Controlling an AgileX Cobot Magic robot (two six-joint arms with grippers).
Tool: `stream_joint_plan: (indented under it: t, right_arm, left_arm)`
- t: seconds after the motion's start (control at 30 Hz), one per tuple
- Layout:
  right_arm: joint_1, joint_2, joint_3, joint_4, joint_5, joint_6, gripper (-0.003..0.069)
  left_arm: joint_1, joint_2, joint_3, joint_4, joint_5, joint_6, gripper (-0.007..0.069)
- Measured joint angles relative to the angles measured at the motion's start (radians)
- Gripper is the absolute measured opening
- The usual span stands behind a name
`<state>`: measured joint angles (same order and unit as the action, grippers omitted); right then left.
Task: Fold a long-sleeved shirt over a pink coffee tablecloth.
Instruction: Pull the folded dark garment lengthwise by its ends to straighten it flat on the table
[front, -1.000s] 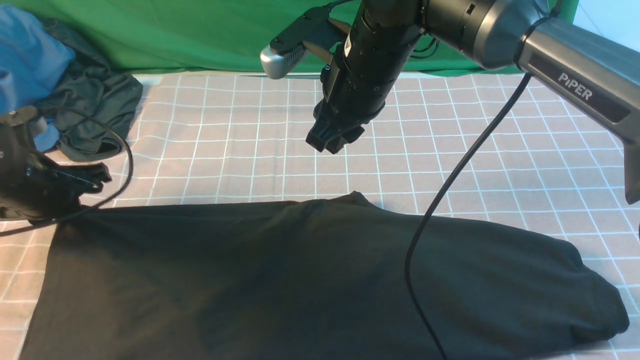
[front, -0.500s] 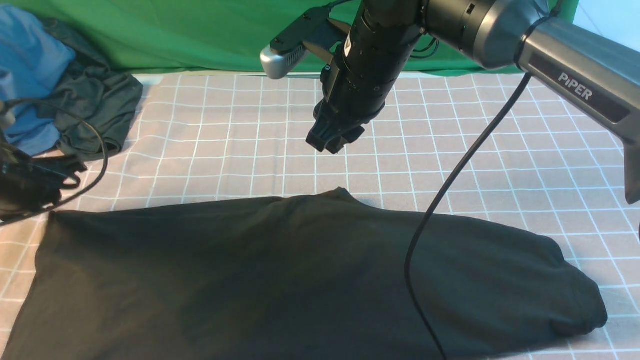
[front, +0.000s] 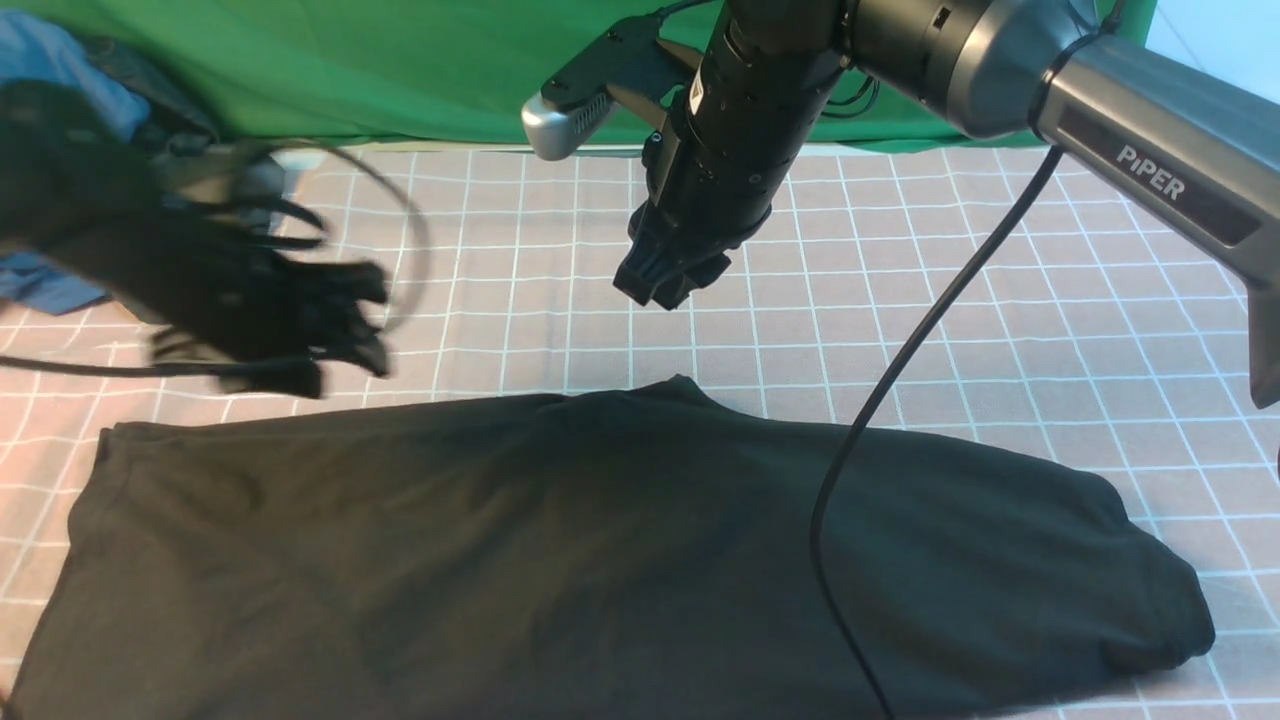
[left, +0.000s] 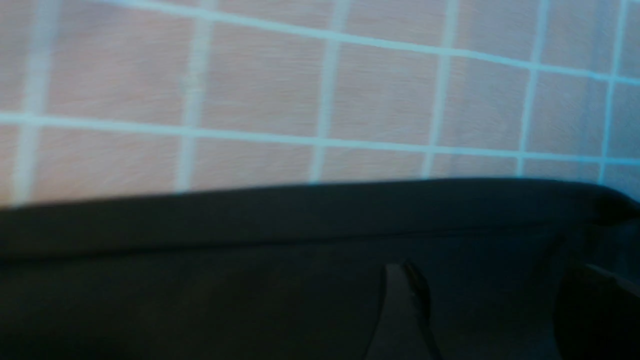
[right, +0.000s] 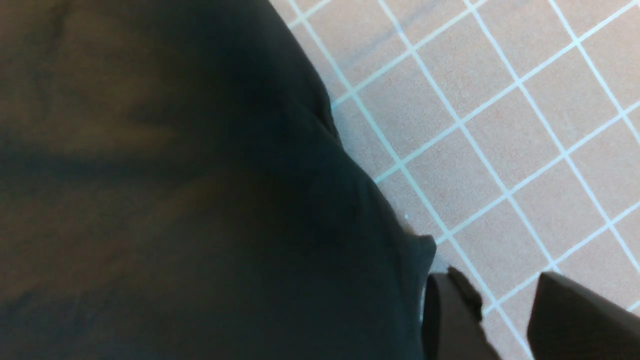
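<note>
Black long-sleeved shirt (front: 600, 560) folded flat across lower frame. Beneath it, pink coffee tablecloth (front: 900, 300), white-gridded, spread through frame's middle.

The right arm (front: 1150, 150) bears the word "PiPER" (white letters on a dark panel).

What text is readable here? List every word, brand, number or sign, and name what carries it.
"PiPER": white lettering on the right arm.
Small white sticker on that arm's wrist: too small to read.
No text shows on the long-sleeved shirt or the pink coffee tablecloth, which bears only white grid lines; the wrist views show none either.
</note>
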<state>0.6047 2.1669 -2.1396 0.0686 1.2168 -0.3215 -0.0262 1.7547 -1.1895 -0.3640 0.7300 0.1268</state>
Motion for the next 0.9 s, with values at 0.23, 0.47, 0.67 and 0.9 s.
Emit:
stream_joint_plan:
  t: [0.23,0.47,0.67,0.9]
  right_arm:
    - [0.0,0.0,0.0,0.003,0.001,0.0,0.0269]
    - [0.0,0.0,0.0,0.005,0.001,0.0,0.0269]
    - [0.0,0.0,0.0,0.006,0.001,-0.001,0.0269]
    - [0.0,0.0,0.0,0.006,0.001,-0.004,0.0269]
  left_arm:
    - [-0.112,0.124,-0.092,0.111,0.036,0.007,0.0413]
    - [-0.138,0.177,-0.099,0.235,0.032,0.01,0.0413]
    - [-0.138,0.181,-0.1,0.286,-0.015,0.025,0.0413]
    - [-0.138,0.181,-0.101,0.281,0.007,0.047,0.0413]
